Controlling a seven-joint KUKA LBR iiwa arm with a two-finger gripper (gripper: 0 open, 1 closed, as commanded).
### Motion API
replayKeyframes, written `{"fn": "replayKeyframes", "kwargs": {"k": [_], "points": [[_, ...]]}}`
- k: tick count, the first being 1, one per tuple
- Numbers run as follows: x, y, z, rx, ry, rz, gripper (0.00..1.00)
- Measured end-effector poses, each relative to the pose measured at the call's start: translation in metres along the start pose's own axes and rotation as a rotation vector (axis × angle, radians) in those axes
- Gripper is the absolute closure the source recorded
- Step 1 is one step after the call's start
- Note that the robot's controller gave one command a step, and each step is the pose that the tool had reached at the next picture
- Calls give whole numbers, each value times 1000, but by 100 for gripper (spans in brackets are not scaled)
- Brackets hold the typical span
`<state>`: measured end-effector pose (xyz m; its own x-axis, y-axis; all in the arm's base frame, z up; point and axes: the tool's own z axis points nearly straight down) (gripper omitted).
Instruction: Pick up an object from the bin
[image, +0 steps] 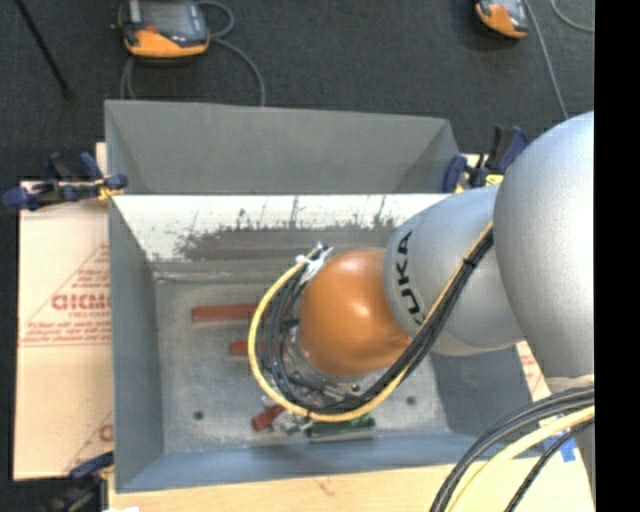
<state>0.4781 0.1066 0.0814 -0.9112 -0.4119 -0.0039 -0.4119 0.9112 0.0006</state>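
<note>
Single camera. Sits above the gripper (298, 420) and off to one side, facing down into the bin (135, 330). The tilt shows the wall beyond the gripper as a broad face and the wall on its near side as a thin edge. Arm (480, 270) enters from frame right. Orange wrist cover (345, 310) sits between lens and gripper. Medium range: whole bin plus some surrounding floor (330, 50).

It was a robotics lab, plainly. A big silver KUKA arm (470, 290), trailing bundled cables (262, 325), leaned over a scuffed grey metal bin (130, 300) set on a pale wooden board. Orange-and-black devices (165, 28) lay on the floor behind, leads running off.
</note>
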Motion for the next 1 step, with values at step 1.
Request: {"fn": "replayKeyframes", "kwargs": {"k": [1], "points": [[0,0,0,0,0,1,100]]}}
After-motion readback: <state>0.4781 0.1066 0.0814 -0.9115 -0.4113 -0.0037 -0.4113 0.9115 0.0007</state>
